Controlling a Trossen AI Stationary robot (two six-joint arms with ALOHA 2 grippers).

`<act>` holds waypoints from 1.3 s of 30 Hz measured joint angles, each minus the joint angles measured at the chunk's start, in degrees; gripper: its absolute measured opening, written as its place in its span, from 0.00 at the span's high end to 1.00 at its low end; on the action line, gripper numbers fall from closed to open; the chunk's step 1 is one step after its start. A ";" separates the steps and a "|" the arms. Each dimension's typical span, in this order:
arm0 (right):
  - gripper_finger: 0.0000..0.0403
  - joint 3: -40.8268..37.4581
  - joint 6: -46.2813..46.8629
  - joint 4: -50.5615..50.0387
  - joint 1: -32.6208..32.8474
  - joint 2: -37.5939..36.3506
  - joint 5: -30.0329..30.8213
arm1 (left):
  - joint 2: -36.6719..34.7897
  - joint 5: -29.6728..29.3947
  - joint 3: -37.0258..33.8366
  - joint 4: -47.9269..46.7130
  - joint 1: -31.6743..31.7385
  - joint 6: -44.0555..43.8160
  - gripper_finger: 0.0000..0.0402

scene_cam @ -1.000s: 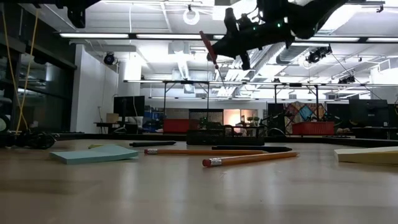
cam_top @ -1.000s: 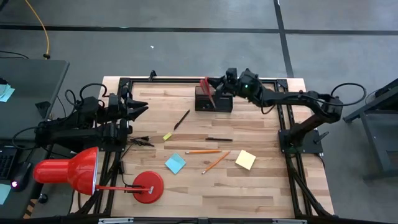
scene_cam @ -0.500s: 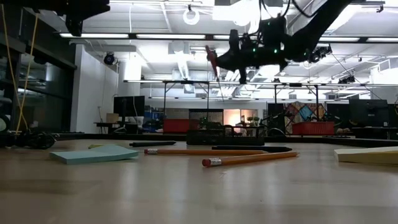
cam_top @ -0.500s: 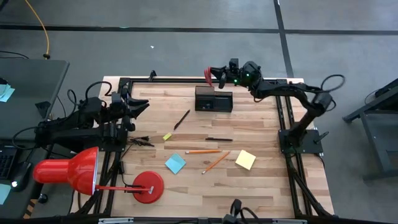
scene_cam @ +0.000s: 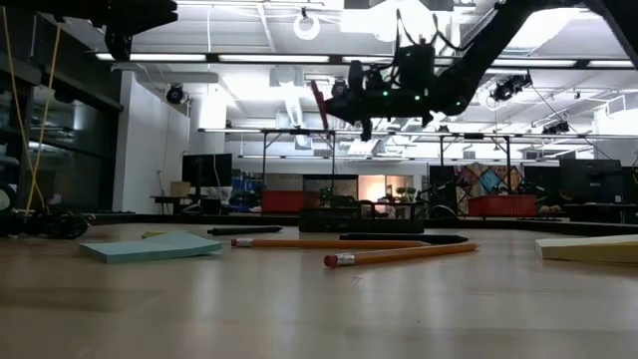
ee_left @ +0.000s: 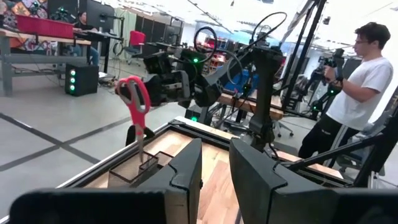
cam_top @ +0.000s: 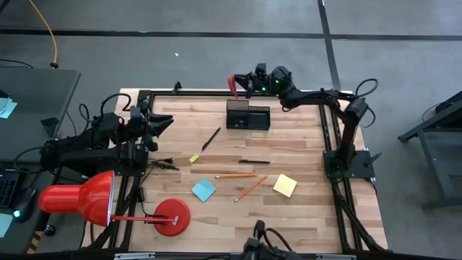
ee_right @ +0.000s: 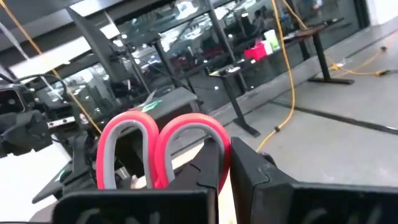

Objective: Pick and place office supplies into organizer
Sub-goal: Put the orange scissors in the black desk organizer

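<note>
A: Red handles show in our right hand (cam_top: 240, 81), clamped on the scissors (cam_top: 234, 84), which we have carried from over the organizer (cam_top: 247, 114) to just above its back left edge.

B: So they are not in yet; their tips are just at the rim of the pen compartment. Our left hand (cam_top: 160, 123) waits, narrowly open, at the left edge.
</note>
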 joint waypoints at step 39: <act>0.84 5.95 -4.64 -7.07 0.44 11.82 -3.39 | 0.72 -0.28 0.00 -0.52 0.00 -1.58 0.82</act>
